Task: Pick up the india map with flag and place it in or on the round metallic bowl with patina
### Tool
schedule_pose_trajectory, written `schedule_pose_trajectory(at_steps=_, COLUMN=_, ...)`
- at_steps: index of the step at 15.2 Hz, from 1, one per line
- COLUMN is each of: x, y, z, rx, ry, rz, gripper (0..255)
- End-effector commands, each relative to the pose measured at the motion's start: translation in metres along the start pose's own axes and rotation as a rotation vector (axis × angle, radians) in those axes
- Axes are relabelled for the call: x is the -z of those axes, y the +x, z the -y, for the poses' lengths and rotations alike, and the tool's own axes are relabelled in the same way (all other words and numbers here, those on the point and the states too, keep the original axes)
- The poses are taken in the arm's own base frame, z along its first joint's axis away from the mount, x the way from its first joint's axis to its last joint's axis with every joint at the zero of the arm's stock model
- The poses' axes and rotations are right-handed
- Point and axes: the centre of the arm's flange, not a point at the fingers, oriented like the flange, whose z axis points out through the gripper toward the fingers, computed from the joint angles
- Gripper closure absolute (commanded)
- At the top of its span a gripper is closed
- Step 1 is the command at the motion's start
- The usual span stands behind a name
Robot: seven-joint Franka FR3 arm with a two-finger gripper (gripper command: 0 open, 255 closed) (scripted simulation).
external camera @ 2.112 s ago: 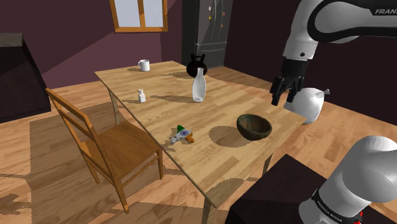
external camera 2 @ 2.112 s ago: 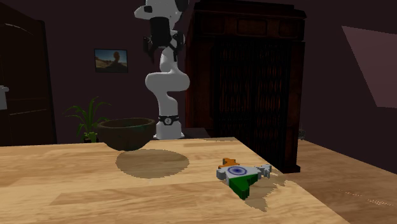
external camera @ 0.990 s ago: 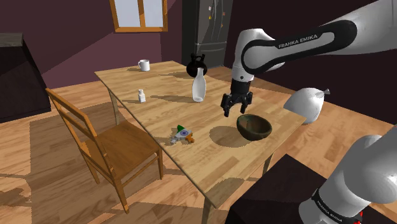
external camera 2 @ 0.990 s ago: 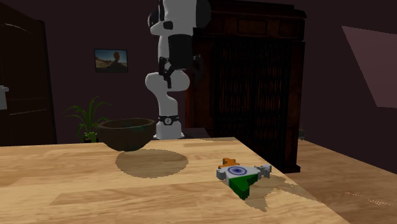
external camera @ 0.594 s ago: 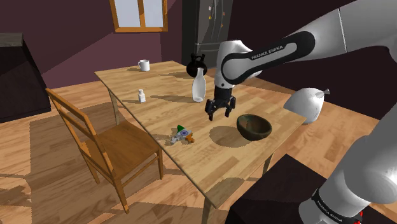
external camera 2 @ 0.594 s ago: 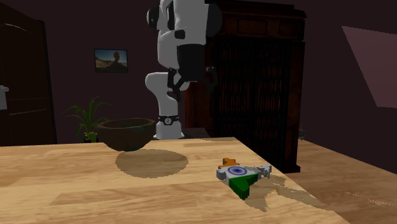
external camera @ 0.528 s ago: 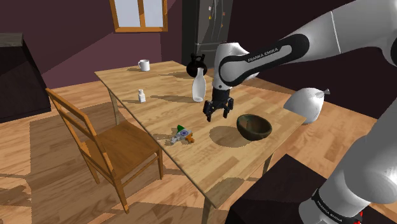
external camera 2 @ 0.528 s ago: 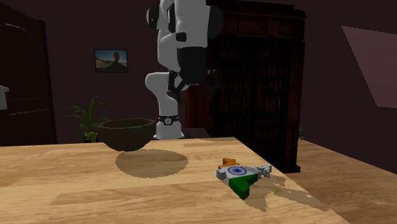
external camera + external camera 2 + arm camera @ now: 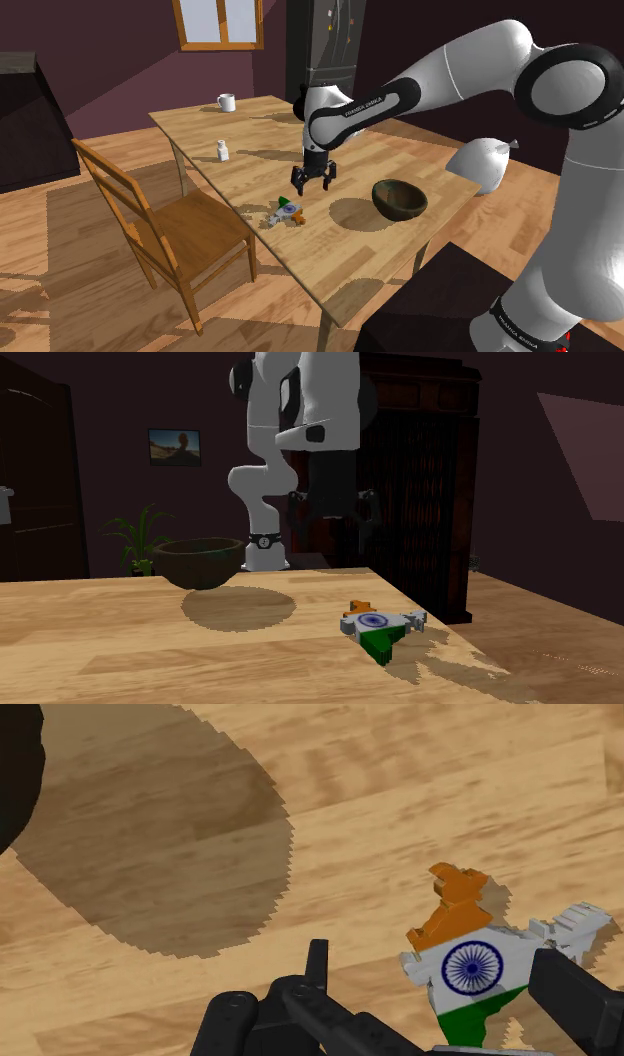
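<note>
Nearest in the shoulder view, a wooden chair [image 9: 175,225] stands beside the worktop [image 9: 345,255], at the lower left. The flag-painted map [image 9: 286,212] of India lies flat on the worktop close to that edge, where it lay before. The tool [image 9: 312,184] has swung away from the bowl and come lower since half a second ago. It now hangs well above the worktop, to the bowl's side of the map, fingers spread wide, holding nothing. The dark round bowl [image 9: 400,198] sits unmoved toward the shoulder view's right, well apart from the map. Farther back stand a small white jar [image 9: 222,150] and a white mug [image 9: 227,102].
</note>
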Motion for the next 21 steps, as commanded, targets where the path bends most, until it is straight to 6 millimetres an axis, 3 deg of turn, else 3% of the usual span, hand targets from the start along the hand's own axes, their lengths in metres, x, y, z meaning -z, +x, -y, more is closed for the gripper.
schedule_pose_trajectory(at_steps=1, x=-0.011, y=0.018, z=0.013, rx=-0.004, ry=-0.003, rz=-0.005, gripper=0)
schedule_pose_trajectory(at_steps=9, x=-0.063, y=0.090, z=0.064, rx=-0.017, ry=-0.015, rz=-0.024, gripper=0)
schedule_pose_trajectory(at_steps=16, x=-0.100, y=0.091, z=0.064, rx=-0.017, ry=-0.015, rz=-0.024, gripper=0)
schedule_pose_trajectory(at_steps=21, x=-0.103, y=0.091, z=0.064, rx=-0.017, ry=-0.015, rz=-0.024, gripper=0)
